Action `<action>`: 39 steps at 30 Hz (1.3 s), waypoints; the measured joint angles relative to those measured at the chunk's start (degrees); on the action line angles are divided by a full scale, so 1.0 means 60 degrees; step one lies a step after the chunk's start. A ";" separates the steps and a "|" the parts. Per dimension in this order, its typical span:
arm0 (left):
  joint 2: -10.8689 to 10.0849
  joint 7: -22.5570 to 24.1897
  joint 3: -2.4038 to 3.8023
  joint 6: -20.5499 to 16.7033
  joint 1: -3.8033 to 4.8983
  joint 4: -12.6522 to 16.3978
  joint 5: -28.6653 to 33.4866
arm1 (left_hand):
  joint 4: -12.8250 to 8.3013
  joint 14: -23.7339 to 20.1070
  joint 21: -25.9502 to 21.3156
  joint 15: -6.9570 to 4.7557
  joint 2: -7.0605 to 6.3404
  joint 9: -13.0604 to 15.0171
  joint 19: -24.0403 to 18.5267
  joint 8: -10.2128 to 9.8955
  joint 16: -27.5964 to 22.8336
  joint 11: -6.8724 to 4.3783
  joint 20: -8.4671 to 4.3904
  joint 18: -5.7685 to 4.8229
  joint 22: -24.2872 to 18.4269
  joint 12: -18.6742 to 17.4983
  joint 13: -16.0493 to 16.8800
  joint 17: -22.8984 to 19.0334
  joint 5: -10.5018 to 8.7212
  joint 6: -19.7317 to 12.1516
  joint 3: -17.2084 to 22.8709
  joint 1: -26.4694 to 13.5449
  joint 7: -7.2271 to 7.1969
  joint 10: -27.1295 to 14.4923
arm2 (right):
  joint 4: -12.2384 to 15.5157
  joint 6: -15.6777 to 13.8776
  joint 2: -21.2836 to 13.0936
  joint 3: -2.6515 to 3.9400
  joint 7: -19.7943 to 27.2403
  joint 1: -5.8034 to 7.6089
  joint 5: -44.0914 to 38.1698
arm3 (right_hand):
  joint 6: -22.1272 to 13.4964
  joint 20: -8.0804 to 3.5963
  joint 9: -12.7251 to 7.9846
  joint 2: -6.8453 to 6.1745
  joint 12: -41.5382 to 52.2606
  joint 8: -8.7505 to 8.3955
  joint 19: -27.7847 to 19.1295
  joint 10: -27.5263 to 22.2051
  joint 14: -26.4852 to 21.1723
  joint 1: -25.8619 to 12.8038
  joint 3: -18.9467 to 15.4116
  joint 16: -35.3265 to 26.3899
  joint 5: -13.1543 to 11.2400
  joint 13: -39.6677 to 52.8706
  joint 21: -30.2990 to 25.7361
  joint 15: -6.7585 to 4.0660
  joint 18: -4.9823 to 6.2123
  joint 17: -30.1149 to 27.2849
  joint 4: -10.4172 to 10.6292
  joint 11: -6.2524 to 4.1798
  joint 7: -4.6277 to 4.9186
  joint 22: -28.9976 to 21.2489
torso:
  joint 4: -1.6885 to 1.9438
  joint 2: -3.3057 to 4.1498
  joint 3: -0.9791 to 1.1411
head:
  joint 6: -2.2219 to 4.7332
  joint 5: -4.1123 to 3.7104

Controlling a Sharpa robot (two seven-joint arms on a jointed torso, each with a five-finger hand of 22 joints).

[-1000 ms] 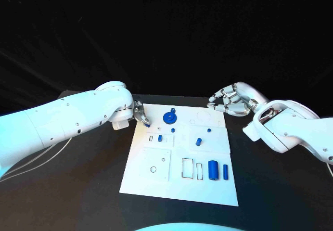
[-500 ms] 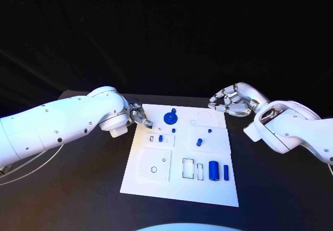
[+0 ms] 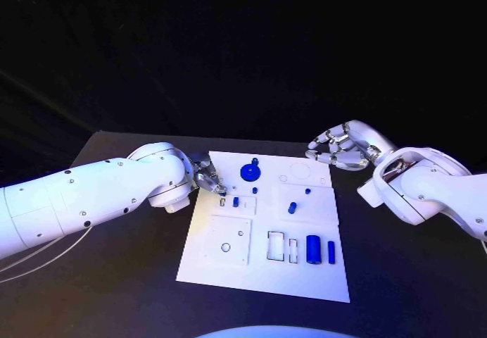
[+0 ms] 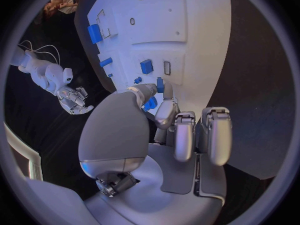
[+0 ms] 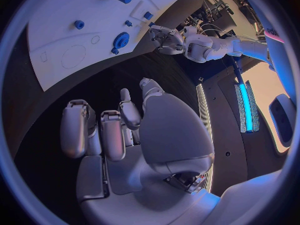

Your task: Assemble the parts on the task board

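1. The white task board [image 3: 266, 260] lies flat in the middle of the black table [image 3: 122, 282], its long side running away from the robot.
2. A round blue gear-like part [image 3: 248, 171] sits near the far edge of the board, with a small blue peg [image 3: 254, 190] just in front of it.
3. Toward the middle of the board stand a short blue piece [image 3: 236, 201] in a small recessed square on the left and a tilted blue piece [image 3: 291, 208] on the right.
4. Near the robot's end of the board, a blue cylinder [image 3: 314, 249] and a thinner blue bar [image 3: 331, 251] lie side by side, next to two rectangular slots.
5. The left hand [image 3: 209, 176] is at the far left corner of the board, just beside the gear-like part. Its fingers are curled inward (the left wrist view shows them folded toward the palm). A bit of blue shows at the fingertips, but I cannot tell whether the hand is pinching a part or is merely poised over one.
6. The right hand [image 3: 338, 151] hangs over the bare table just off the far right corner of the board, apart from every part. Its fingers are curled loosely with nothing in them.
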 measured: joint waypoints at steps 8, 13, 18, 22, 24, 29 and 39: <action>0.0004 0.0049 0.0000 0.0198 -0.0058 0.0070 -0.0474 | -0.0144 0.0000 0.0000 0.0000 -0.0103 0.0077 0.0000 0.0065 0.0000 -0.0019 0.0000 0.0000 0.0000 0.0000 -0.0011 -0.0001 0.0078 0.0034 0.0143 -0.0104 -0.0034 0.0024 | -0.0002 0.0000 0.0000 0.0000 0.0006 -0.0013 0.0001 | 0.0000 0.0000 -0.0001 -0.0001 0.0000 0.0000 0.0000 0.0000 0.0000 0.0000 0.0000 0.0000 0.0000 -0.0001 0.0000 0.0000 0.0000 -0.0001 0.0000 0.0000 0.0000 -0.0001 | 0.0005 0.0007 0.0006 | -0.0027 0.0012; 0.0021 0.0049 -0.0011 0.0395 -0.0095 0.0071 -0.0636 | -0.0146 0.0000 0.0000 0.0001 -0.0115 0.0127 0.0000 0.0074 0.0000 -0.0019 0.0000 0.0000 0.0000 0.0000 -0.0020 -0.0001 0.0152 0.0035 0.0145 -0.0115 -0.0034 0.0025 | -0.0004 0.0000 0.0003 0.0000 0.0009 -0.0015 0.0001 | 0.0000 0.0000 -0.0001 -0.0001 0.0000 0.0000 0.0000 0.0000 0.0000 0.0001 0.0000 0.0000 0.0000 -0.0001 0.0000 0.0000 0.0000 -0.0002 0.0000 0.0000 0.0000 -0.0002 | 0.0005 0.0007 0.0012 | -0.0038 0.0029; 0.0033 0.0021 -0.0023 0.0601 -0.0126 0.0061 -0.0729 | -0.0145 0.0003 0.0000 0.0004 -0.0187 0.0189 0.0000 0.0127 0.0000 -0.0029 0.0000 0.0000 0.0000 -0.0037 -0.0038 -0.0001 0.0239 0.0035 0.0200 -0.0187 -0.0034 0.0038 | -0.0004 -0.0001 0.0001 0.0000 0.0013 -0.0017 0.0001 | 0.0000 0.0000 0.0007 -0.0001 0.0000 0.0000 0.0000 0.0000 0.0000 0.0001 0.0000 0.0000 0.0000 -0.0001 0.0000 0.0000 0.0000 -0.0002 0.0000 0.0000 0.0000 -0.0002 | 0.0000 0.0007 0.0012 | -0.0049 0.0035; 0.0035 -0.0009 -0.0027 0.0750 -0.0135 0.0055 -0.0775 | -0.0185 -0.0028 0.0000 -0.0027 -0.0204 0.0196 0.0000 0.0129 0.0000 -0.0036 0.0000 0.0000 0.0000 -0.0037 -0.0051 -0.0001 0.0256 0.0035 0.0240 -0.0204 -0.0034 0.0070 | -0.0004 -0.0001 -0.0001 0.0000 0.0015 -0.0017 0.0001 | 0.0000 0.0000 0.0007 -0.0001 0.0000 0.0000 0.0000 0.0000 0.0000 0.0001 0.0000 0.0000 0.0000 -0.0001 0.0000 0.0000 0.0000 -0.0002 0.0000 0.0000 0.0000 -0.0002 | 0.0002 0.0007 0.0012 | -0.0063 0.0038; 0.0036 -0.0030 -0.0030 0.0816 -0.0138 0.0054 -0.0791 | -0.0197 -0.0028 0.0000 -0.0027 -0.0216 0.0198 0.0000 0.0165 0.0000 -0.0036 0.0000 0.0000 0.0000 -0.0037 -0.0062 -0.0002 0.0256 0.0035 0.0252 -0.0216 -0.0034 0.0070 | -0.0004 -0.0002 -0.0002 0.0000 0.0016 -0.0017 0.0001 | 0.0000 0.0000 0.0007 -0.0001 0.0000 0.0000 0.0000 0.0000 0.0000 0.0001 0.0000 0.0000 -0.0001 -0.0001 0.0000 0.0000 -0.0001 -0.0002 0.0000 0.0000 0.0000 -0.0002 | 0.0004 0.0007 0.0012 | -0.0066 0.0039; 0.0047 -0.0070 -0.0030 0.0942 -0.0139 0.0047 -0.0823 | -0.0221 -0.0029 0.0000 -0.0027 -0.0226 0.0227 0.0000 0.0167 0.0000 -0.0036 0.0000 0.0001 0.0000 -0.0037 -0.0063 -0.0002 0.0256 0.0035 0.0276 -0.0304 -0.0034 0.0070 | -0.0003 -0.0002 -0.0004 0.0000 0.0018 -0.0018 0.0001 | 0.0000 0.0000 0.0006 -0.0001 0.0000 0.0000 0.0000 0.0000 0.0000 0.0001 0.0000 0.0000 -0.0001 -0.0001 0.0000 0.0000 0.0000 -0.0002 0.0000 0.0000 0.0000 -0.0003 | 0.0005 0.0007 0.0012 | -0.0081 0.0039; 0.0068 -0.0102 -0.0029 0.1011 -0.0151 0.0026 -0.0850 | -0.0255 -0.0028 0.0000 -0.0026 -0.0233 0.0249 -0.0033 0.0165 0.0000 -0.0035 -0.0033 0.0000 0.0000 -0.0037 -0.0062 -0.0002 0.0293 0.0035 0.0311 -0.0312 -0.0034 0.0070 | 0.0000 -0.0002 -0.0008 0.0000 0.0022 -0.0019 0.0002 | 0.0000 0.0000 0.0005 -0.0001 0.0000 0.0000 0.0000 0.0000 0.0000 0.0001 0.0000 0.0000 -0.0001 -0.0001 -0.0041 0.0000 0.0000 -0.0003 0.0000 0.0000 0.0000 0.0005 | 0.0003 0.0006 0.0007 | -0.0099 0.0040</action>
